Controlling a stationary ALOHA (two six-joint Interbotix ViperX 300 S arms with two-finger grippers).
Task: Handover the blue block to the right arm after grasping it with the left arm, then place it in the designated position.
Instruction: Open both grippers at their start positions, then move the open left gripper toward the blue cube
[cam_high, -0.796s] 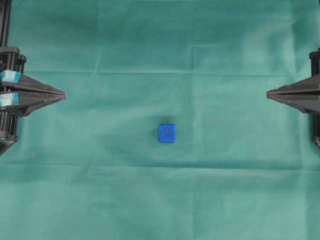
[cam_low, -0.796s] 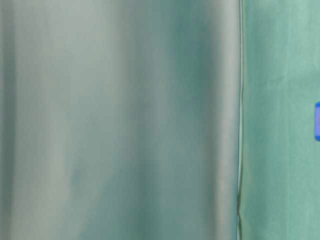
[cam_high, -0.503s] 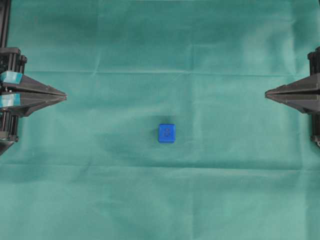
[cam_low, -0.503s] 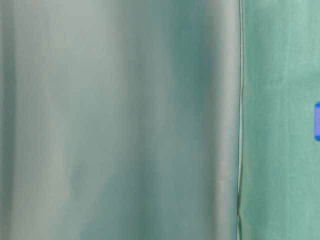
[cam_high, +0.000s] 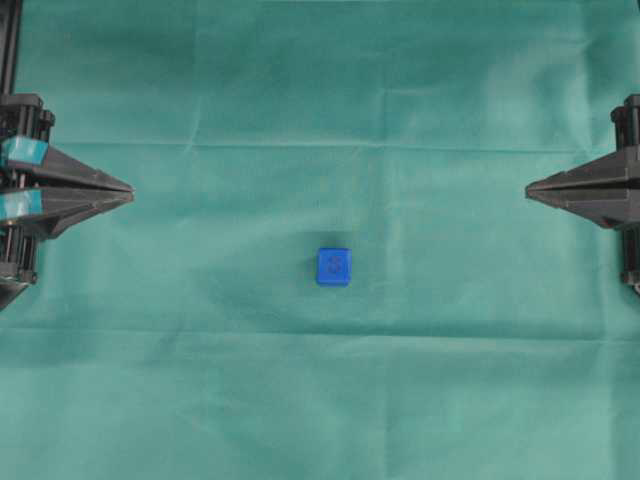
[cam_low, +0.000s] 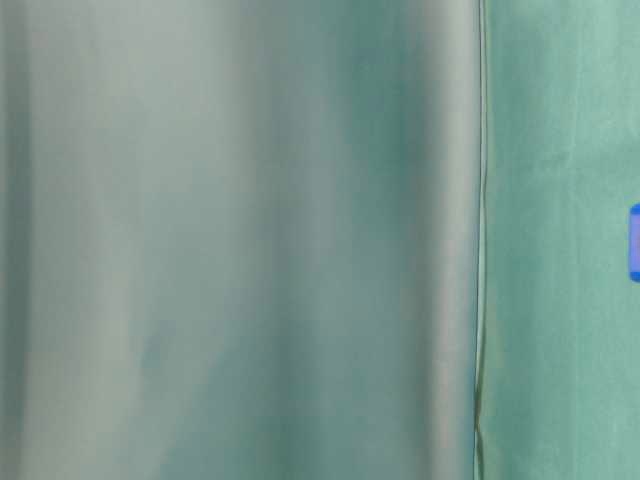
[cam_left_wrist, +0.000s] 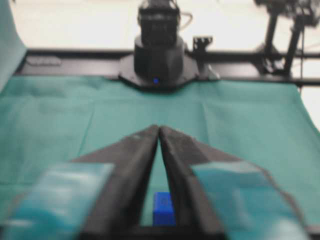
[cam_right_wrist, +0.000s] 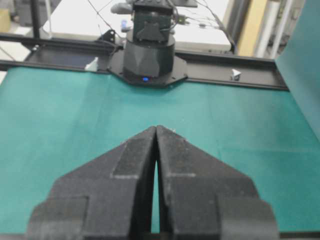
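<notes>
Since the earlier frames almost nothing has shifted: the blue block (cam_high: 334, 266) has stayed where it was, the left claw (cam_high: 130, 190) sits in the same spot, and the tip of the right claw (cam_high: 529, 187) has crept only slightly inward from the right edge of the table (cam_high: 300, 400).

The block lies flat on the green cloth near the middle of the table, a little toward the near edge, well apart from both claws and touched by neither. It is a cube, so it has no long axis to line up with; its sides run roughly square to the table's edges.

The left claw, with teal tape (cam_high: 20, 150) on its fingers, points level from the left edge toward the centre. Its tips come together at a point, though the left wrist view shows a narrow gap further back between the fingers, through which the block (cam_left_wrist: 163, 208) can be seen ahead. The right claw is pressed together and carries nothing.

The block sits roughly midway between the two tips, and slightly nearer the table's near edge than the line joining them. By my reading, the left claw must spread wider, then reach inward and a little toward the near edge, coming down over the block.

The marked spot for placing cannot be made out here.
</notes>
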